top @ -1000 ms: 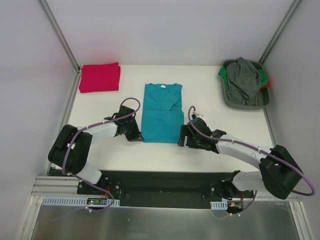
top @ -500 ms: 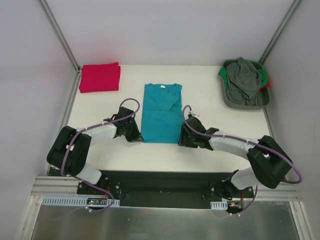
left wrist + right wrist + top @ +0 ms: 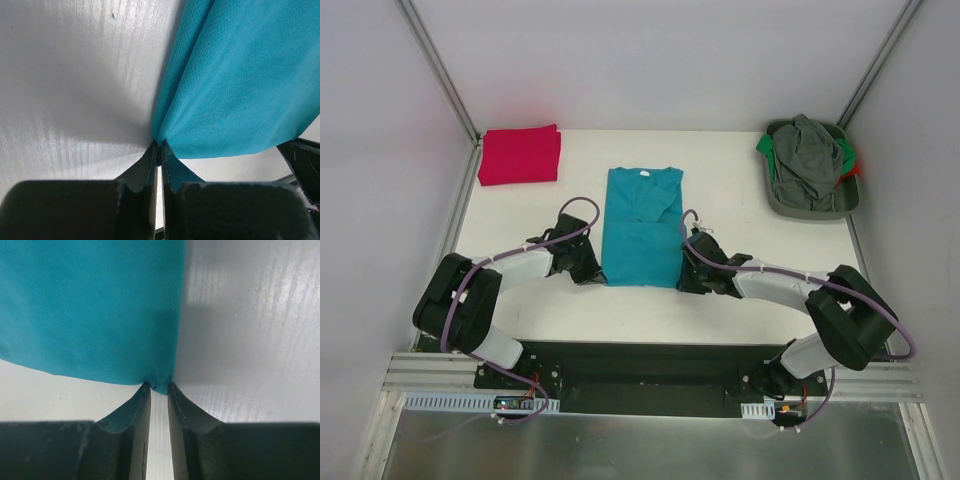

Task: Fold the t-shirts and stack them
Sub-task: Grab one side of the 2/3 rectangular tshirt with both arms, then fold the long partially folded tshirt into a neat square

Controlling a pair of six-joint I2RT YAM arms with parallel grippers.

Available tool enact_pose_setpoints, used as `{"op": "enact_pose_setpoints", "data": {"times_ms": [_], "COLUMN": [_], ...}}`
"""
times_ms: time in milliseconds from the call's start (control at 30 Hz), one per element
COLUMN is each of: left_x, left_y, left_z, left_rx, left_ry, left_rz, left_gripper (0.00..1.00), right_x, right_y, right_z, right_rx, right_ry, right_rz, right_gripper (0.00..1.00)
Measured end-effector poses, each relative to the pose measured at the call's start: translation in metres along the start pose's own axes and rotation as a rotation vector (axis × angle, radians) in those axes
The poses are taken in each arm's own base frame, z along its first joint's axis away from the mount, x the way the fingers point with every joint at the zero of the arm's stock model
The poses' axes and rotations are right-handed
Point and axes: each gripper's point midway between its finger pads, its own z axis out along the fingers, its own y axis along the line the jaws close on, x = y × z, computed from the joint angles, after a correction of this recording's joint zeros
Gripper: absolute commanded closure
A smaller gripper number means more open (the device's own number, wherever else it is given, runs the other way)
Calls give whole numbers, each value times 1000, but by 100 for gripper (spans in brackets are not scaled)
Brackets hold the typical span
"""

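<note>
The teal t-shirt [image 3: 642,225] lies flat mid-table as a long narrow panel, neck label at the far end. My left gripper [image 3: 598,272] is shut on its near left corner; in the left wrist view the teal t-shirt [image 3: 235,75] bunches into the gripper [image 3: 160,145]. At the near right corner, my right gripper [image 3: 682,280] has its jaws drawn in narrow. The right wrist view shows the teal t-shirt [image 3: 90,305] with its corner pinched between the tips of the gripper [image 3: 159,386]. The red t-shirt [image 3: 520,155] sits folded at the back left.
A grey bin [image 3: 800,213] at the back right holds a heap of grey, green and red clothes [image 3: 808,150]. Metal frame posts rise at both back corners. The table's near edge runs just behind both arms' bases.
My right gripper has slid left to the teal shirt's near right corner and its jaws have drawn in on the cloth. The left gripper has kept its hold and has not moved.
</note>
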Motion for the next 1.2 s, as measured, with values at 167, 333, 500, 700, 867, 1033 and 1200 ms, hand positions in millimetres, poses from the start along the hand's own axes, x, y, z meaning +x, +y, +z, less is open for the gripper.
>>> {"op": "enact_pose_setpoints", "data": {"times_ms": [167, 333, 500, 700, 867, 1033, 1200], "left_x": [1, 3, 9, 34, 37, 44, 53], "left_y": [2, 3, 8, 26, 14, 6, 3], "left_z": [-1, -2, -10, -44, -94, -137, -161], "left_rx": [-2, -1, 11, 42, 160, 271, 294], "left_ry": [-3, -4, -15, -45, -170, -272, -273], "left_rz": [1, 6, 35, 62, 101, 130, 128], "left_gripper": [100, 100, 100, 100, 100, 100, 100], "right_x": [-4, -5, 2, 41, 68, 100, 123], "right_y": [5, 4, 8, 39, 60, 78, 91], "right_z": [4, 5, 0, -48, -106, -152, -189], "right_rx": [0, 7, -17, -245, -495, -672, -812], "right_ry": [0, -3, 8, 65, 123, 231, 331], "right_rz": [3, -1, -46, -154, -178, -236, -264], "right_gripper": [81, 100, 100, 100, 100, 100, 100]}}
